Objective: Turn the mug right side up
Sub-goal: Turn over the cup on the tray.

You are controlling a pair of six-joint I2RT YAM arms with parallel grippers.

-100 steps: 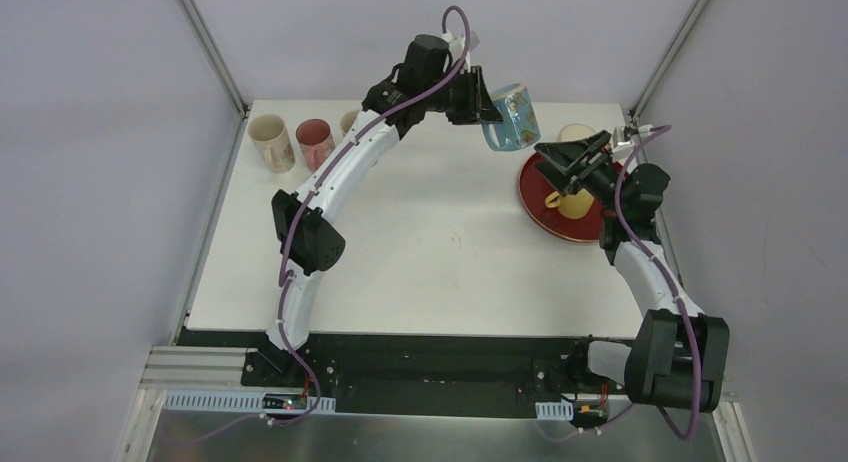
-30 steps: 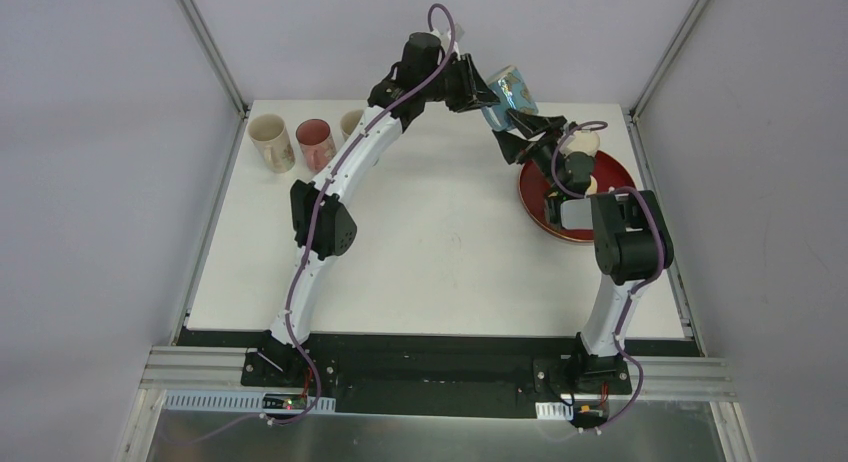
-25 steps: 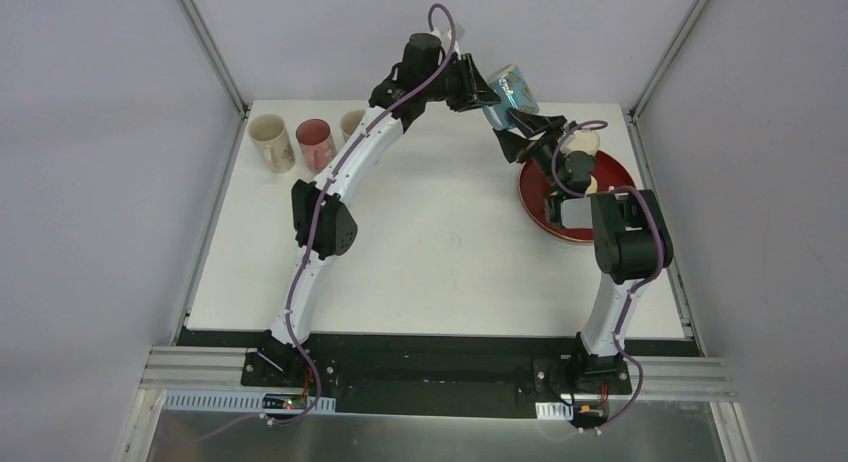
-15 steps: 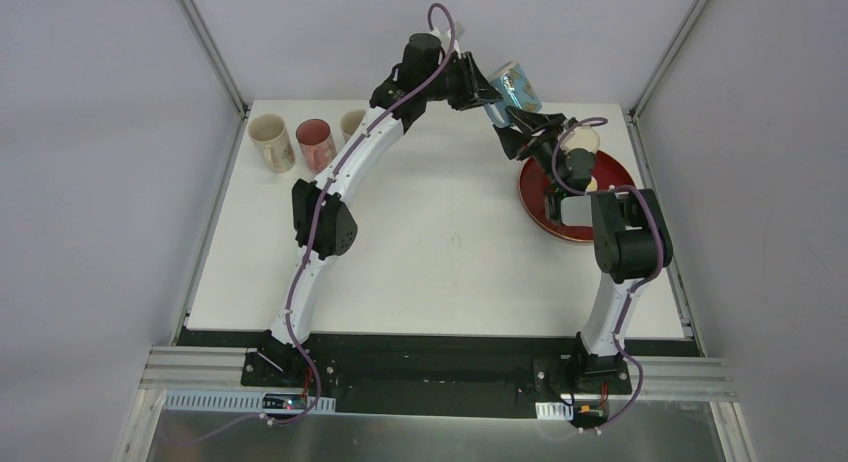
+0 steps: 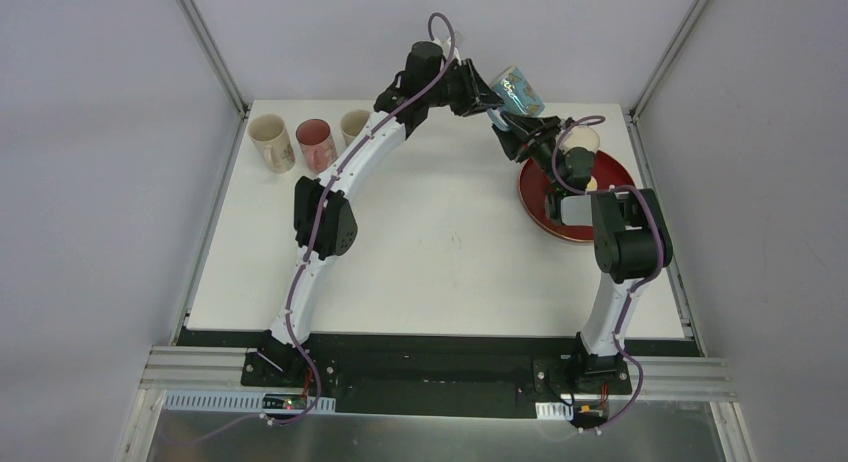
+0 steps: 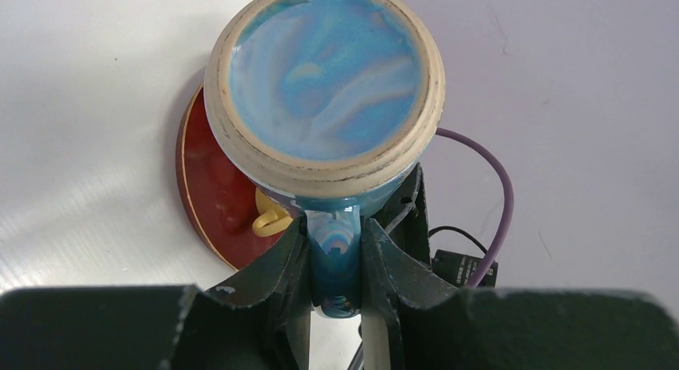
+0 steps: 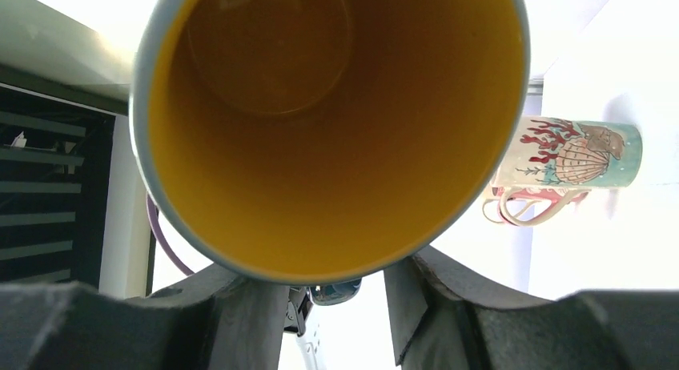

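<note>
The blue mug (image 5: 518, 86) hangs tilted in the air over the table's back right. My left gripper (image 5: 493, 95) is shut on its handle. In the left wrist view the mug's unglazed-rimmed blue base (image 6: 324, 82) faces the camera, and the handle (image 6: 335, 262) is pinched between the fingers of the left gripper (image 6: 336, 266). My right gripper (image 5: 516, 128) sits just below the mug's mouth. The right wrist view looks into the yellow inside of the mug (image 7: 328, 122). There the right gripper (image 7: 335, 275) stands partly open, one finger on each side under the rim.
A red plate (image 5: 540, 204) lies at the right, holding a yellow cup (image 6: 271, 219). A seashell-patterned mug (image 7: 572, 154) is one of the mugs at the back left. At the back left three mugs (image 5: 270, 140) (image 5: 315, 142) (image 5: 352, 124) stand in a row.
The left gripper has carried the mug slightly down and to the back. The right gripper's jaws have narrowed under the mug's mouth.
</note>
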